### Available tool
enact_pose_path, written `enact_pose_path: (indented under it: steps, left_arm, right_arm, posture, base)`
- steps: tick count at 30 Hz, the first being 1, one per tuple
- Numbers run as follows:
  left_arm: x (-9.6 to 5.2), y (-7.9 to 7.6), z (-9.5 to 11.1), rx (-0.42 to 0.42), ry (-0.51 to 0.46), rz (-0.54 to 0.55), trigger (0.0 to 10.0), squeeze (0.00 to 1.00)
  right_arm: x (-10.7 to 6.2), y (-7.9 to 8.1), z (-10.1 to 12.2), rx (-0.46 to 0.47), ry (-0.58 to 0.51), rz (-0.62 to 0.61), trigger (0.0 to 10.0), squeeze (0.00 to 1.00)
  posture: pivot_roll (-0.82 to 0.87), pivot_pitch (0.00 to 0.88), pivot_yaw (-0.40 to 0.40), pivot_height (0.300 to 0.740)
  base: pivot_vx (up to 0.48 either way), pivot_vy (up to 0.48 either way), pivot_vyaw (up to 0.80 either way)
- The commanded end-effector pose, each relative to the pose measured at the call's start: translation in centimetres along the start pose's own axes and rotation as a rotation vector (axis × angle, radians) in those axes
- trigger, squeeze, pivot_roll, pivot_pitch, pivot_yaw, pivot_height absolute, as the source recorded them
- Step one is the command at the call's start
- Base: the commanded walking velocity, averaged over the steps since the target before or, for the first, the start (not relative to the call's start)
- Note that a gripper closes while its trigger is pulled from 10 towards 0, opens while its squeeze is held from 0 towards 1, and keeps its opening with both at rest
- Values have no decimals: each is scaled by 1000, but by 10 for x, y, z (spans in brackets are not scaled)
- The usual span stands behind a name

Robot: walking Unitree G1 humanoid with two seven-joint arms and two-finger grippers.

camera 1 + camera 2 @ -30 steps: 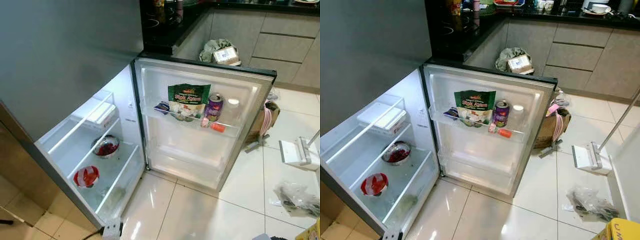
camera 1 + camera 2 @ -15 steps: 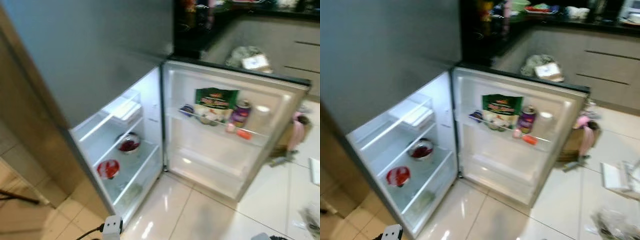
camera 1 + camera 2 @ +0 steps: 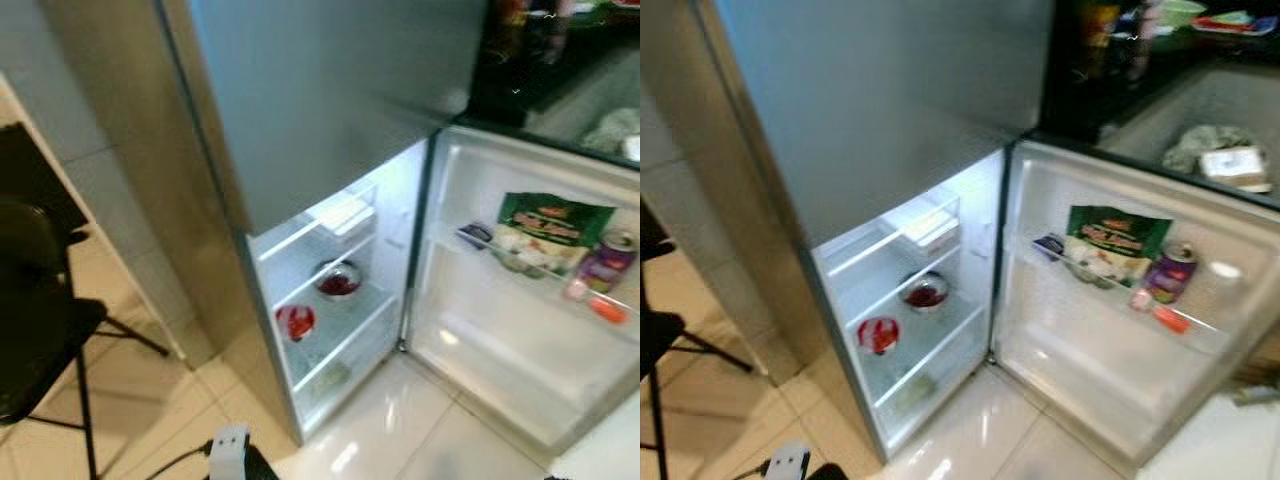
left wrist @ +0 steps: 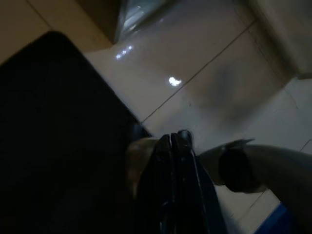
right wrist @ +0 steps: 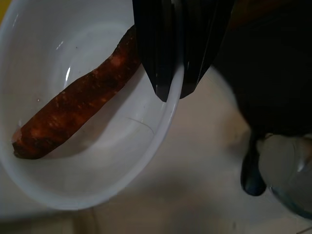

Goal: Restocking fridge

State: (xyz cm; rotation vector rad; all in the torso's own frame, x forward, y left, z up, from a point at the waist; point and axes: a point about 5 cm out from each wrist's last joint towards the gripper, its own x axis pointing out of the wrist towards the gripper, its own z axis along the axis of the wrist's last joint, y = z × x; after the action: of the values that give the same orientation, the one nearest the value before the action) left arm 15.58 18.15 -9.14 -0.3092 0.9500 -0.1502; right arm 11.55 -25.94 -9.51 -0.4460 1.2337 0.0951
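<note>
White bowl [image 5: 87,146] pinched at rim by right hand [image 5: 170,92], fingers narrow on wall; carrot [image 5: 78,105] lies inside. Left hand [image 4: 173,141] pressed closed, empty, hanging over floor tiles [image 4: 204,63]. Fridge [image 3: 900,310] open, shelves lit, red bowls on middle shelf; door rack holds green bag [image 3: 1115,235], can. Step, by judgement: carrying bowl toward fridge. Next: lift bowl level, pick free shelf.

Glossy white bowl [image 5: 97,161] holds a rough carrot [image 5: 78,100]; glossy tile floor [image 3: 400,430].
</note>
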Motion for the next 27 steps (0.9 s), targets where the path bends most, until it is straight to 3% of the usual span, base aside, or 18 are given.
enact_pose_path:
  steps: [1, 24, 27]
  left_arm:
    - [-2, 3, -4, 11, 22, 12, 10000, 0]
    - [-2, -1, -12, 24, 58, -14, 10000, 0]
    - [-2, -2, -13, 20, 64, -19, 10000, 0]
  right_arm:
    - [1, 2, 5, 5, -18, 0, 10000, 0]
    - [1, 3, 6, -22, -20, -10, 10000, 0]
    - [1, 0, 4, -41, -5, -43, 10000, 0]
  posture:
    - [-55, 0, -8, 740]
    - [-49, 0, -11, 740]
    - [-47, 0, -11, 740]
  base:
    - [0, 0, 731]
    - [0, 0, 735]
    - [0, 0, 0]
